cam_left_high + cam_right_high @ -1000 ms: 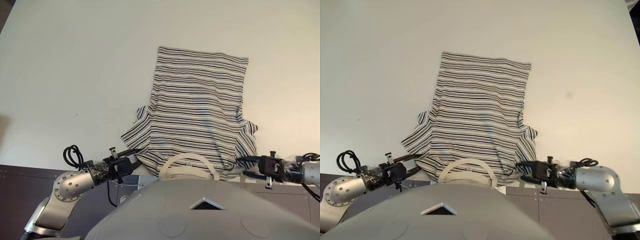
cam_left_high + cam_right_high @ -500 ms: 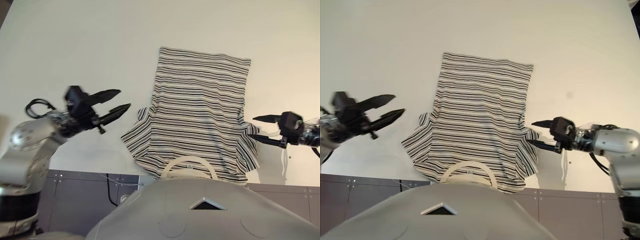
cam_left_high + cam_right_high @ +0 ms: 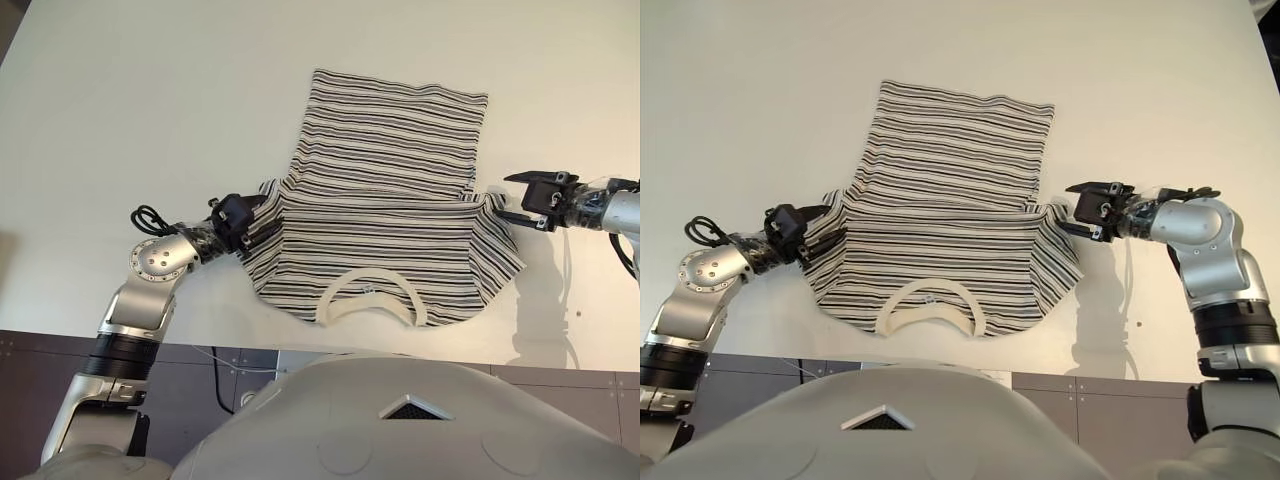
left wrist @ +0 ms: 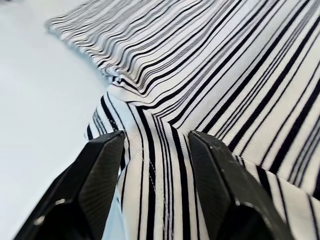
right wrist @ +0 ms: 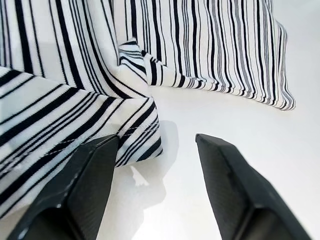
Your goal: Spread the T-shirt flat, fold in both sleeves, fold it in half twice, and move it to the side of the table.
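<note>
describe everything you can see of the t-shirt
The T-shirt looks like soft knit cloth in black and white stripes, with a cream ribbed collar. It lies spread on the white table, collar toward the robot, hem on the far side, and both short sleeves out sideways, with creases near the armpits. The left gripper is open with its fingers astride the left sleeve's edge. The right gripper is open with one finger at the right sleeve's corner.

T-shirt (image 4: 225,75) runs past wrist view edges; fingers (image 4: 100,180) cropped at base.
</note>
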